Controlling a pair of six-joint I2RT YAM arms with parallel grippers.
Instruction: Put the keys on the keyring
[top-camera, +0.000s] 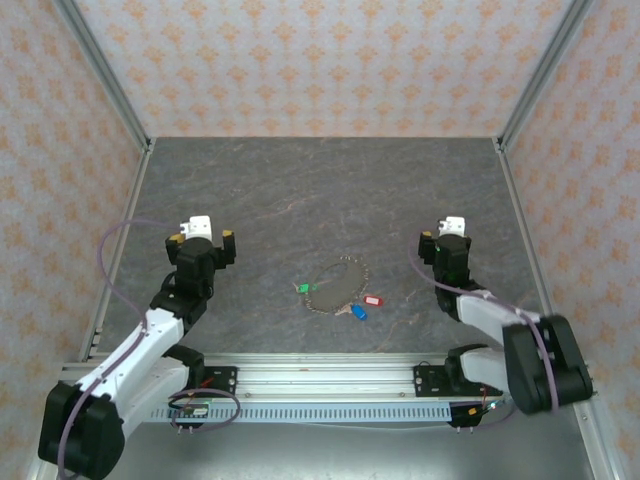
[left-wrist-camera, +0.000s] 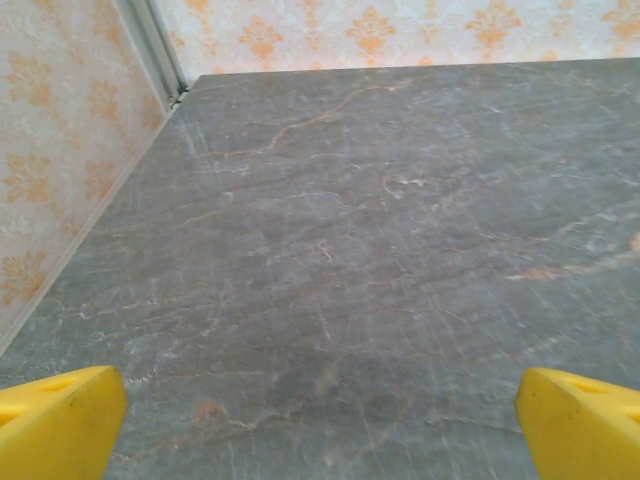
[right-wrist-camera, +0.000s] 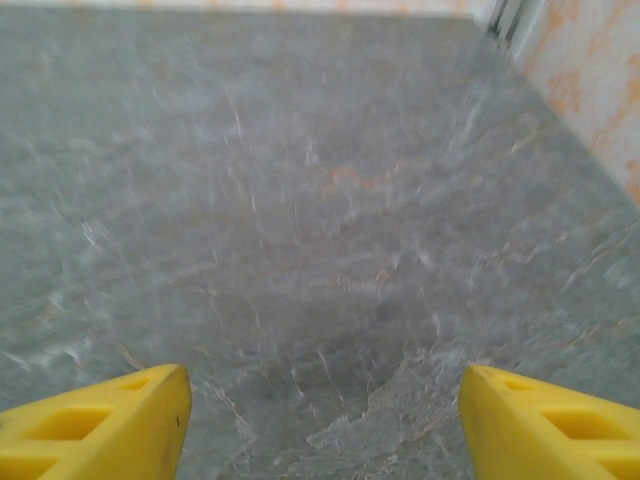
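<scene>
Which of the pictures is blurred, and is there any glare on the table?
Right wrist: the table is smeared and soft. Left wrist: its veins are sharp. Top: even light, no glare; the keyring is small but clear.

The worktop (top-camera: 300, 190) is a dark grey slab with a stone-like pattern, crossed by thin pale and rusty veins. Walls (top-camera: 320, 60) papered in cream with orange floral motifs enclose it at the back and on both sides. Silvery metal posts (top-camera: 106, 75) slant up from the two back corners. Along the near edge lies a ribbed aluminium rail (top-camera: 330, 374), with a pale perforated strip (top-camera: 340, 411) just in front of it.
</scene>
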